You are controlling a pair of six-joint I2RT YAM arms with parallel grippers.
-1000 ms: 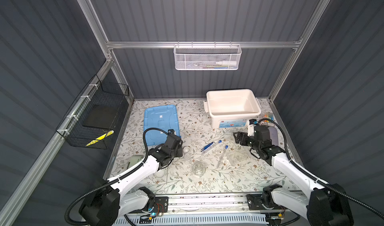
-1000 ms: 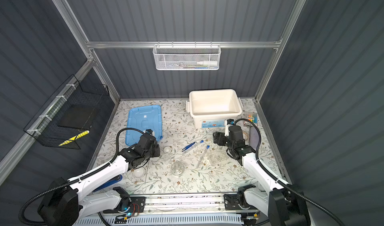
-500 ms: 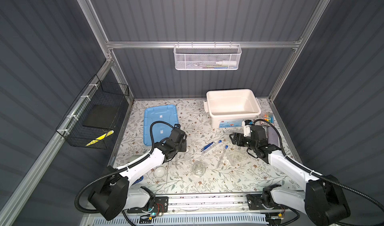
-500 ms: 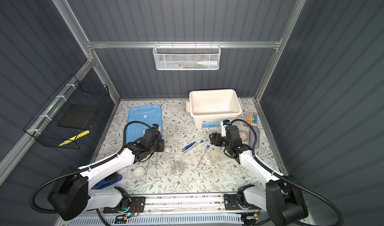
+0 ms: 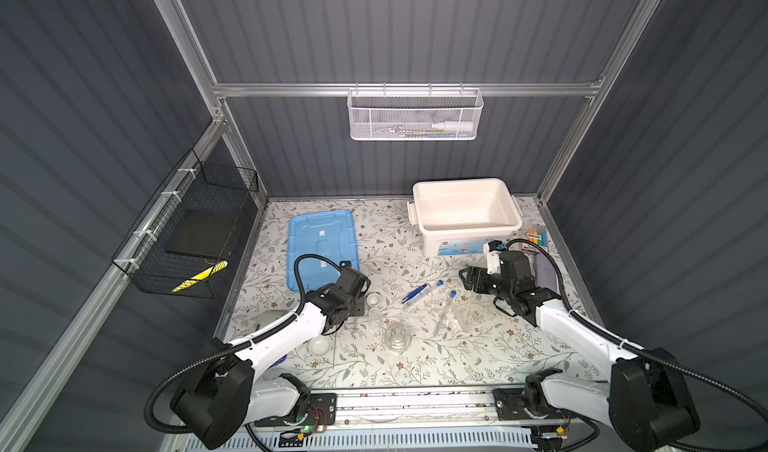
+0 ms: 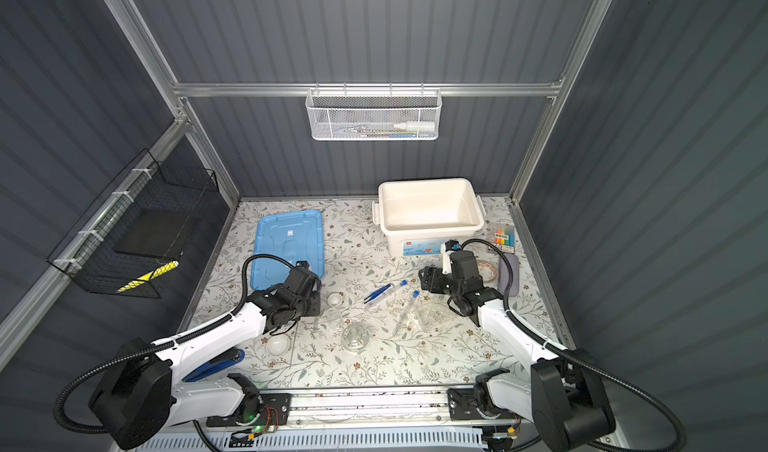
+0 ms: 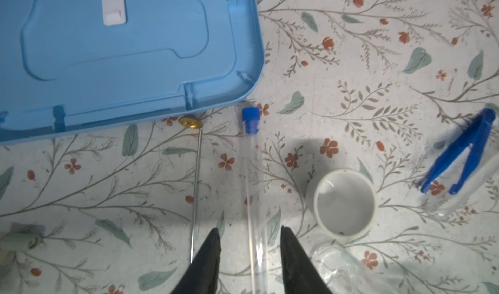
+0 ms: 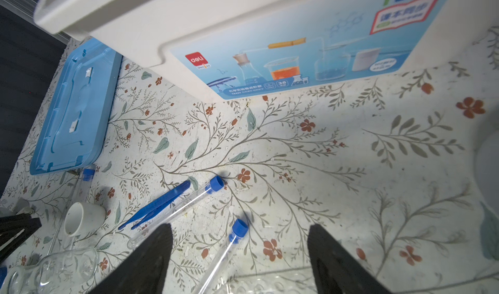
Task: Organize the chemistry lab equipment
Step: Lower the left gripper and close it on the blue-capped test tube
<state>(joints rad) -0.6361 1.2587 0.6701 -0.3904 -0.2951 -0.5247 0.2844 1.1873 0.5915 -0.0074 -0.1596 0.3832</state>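
Slim clear blue-capped test tube (image 7: 251,171) is seen lying flat, ungripped, between the parted fingers of left gripper (image 7: 248,227); right gripper (image 8: 239,225) is spread wide.

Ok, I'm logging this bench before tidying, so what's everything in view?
test tubes: three, clear, blue-capped, centre and centre-left
tweezers: one, blue, centre
dishes: two, white, centre-left
glassware: at least two, clear, centre front
bin: one, white, back right
lid: one, blue, back left
rod: one, brass-tipped, beside the lid
pen pack: one, multicoloured, right of bin
stapler: one, blue, front left
mesh basket: one, white, back wall
wire basket: one, black, left wall
left gripper: black, open astride a test tube
right gripper: black, open, empty
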